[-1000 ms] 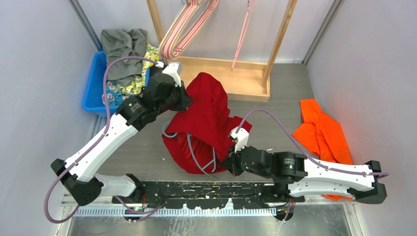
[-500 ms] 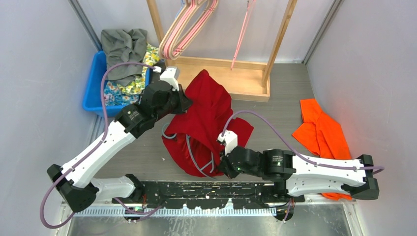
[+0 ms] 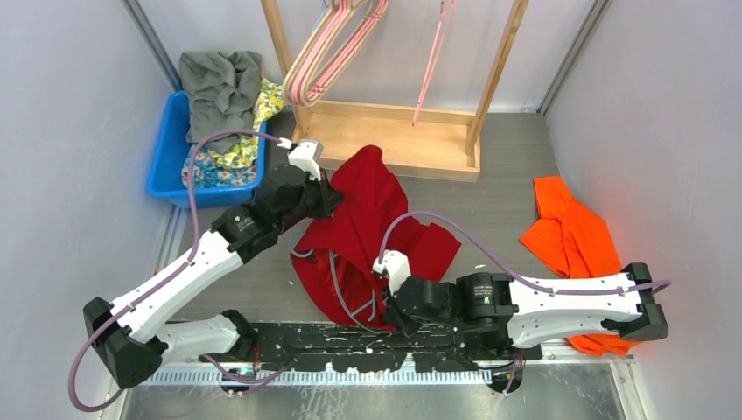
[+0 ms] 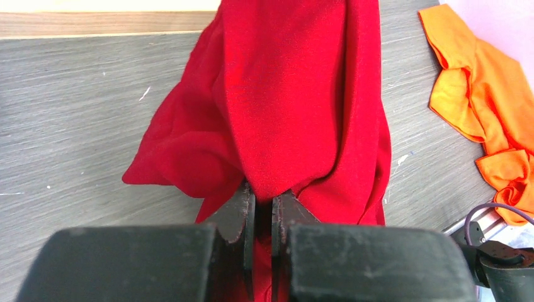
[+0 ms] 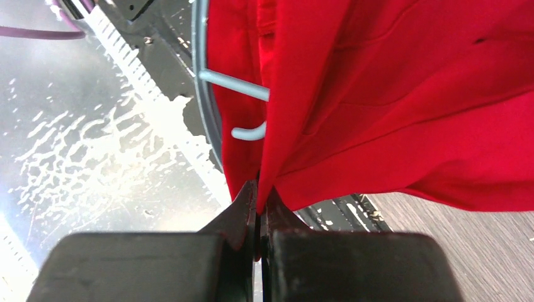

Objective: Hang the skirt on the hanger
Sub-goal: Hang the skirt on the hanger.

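The red skirt (image 3: 372, 210) is stretched between my two grippers over the grey floor. My left gripper (image 3: 325, 194) is shut on the skirt's far left edge; in the left wrist view its jaws (image 4: 263, 198) pinch a fold of the skirt (image 4: 296, 94). At the near edge my right gripper (image 3: 387, 302) is shut on the skirt's lower hem, and its fingertips (image 5: 259, 189) show red cloth (image 5: 390, 94) between them. A grey-blue hanger (image 3: 337, 276) lies partly wrapped in the skirt, and its hook and bar (image 5: 230, 85) poke out beside the cloth.
A wooden rack (image 3: 394, 131) stands at the back with pink hangers (image 3: 328, 52) on it. A blue bin (image 3: 168, 153) of clothes sits at the back left. An orange garment (image 3: 573, 236) lies at the right. The black base rail (image 3: 350, 337) runs along the near edge.
Both grippers have moved nearer with the skirt still held. The skirt's far end has slid back from the wooden rack, and the right gripper has turned.
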Controlling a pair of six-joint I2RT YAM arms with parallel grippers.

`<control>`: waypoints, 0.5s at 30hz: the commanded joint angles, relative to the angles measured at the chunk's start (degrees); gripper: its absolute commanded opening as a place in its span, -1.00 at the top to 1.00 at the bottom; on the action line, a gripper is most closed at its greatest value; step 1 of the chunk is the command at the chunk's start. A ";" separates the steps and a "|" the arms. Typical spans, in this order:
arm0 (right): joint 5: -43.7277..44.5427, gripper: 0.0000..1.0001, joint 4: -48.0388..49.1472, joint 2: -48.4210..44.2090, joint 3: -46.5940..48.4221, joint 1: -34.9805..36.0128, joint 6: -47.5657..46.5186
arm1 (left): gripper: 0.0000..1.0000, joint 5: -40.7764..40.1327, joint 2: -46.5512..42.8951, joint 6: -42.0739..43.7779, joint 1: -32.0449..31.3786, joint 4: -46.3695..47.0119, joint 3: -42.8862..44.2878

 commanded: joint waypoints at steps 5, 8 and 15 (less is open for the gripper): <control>-1.72 0.97 -14.26 1.37 4.71 4.30 3.73 | 1.00 -14.18 -4.95 2.48 2.31 23.28 -2.24; 3.28 0.94 -16.12 2.22 4.04 4.29 6.50 | 1.00 -16.51 -6.44 1.15 2.36 24.11 -6.38; 10.24 0.60 -14.21 8.82 1.89 4.21 11.42 | 1.00 -16.80 -8.83 -3.39 2.38 25.28 -14.64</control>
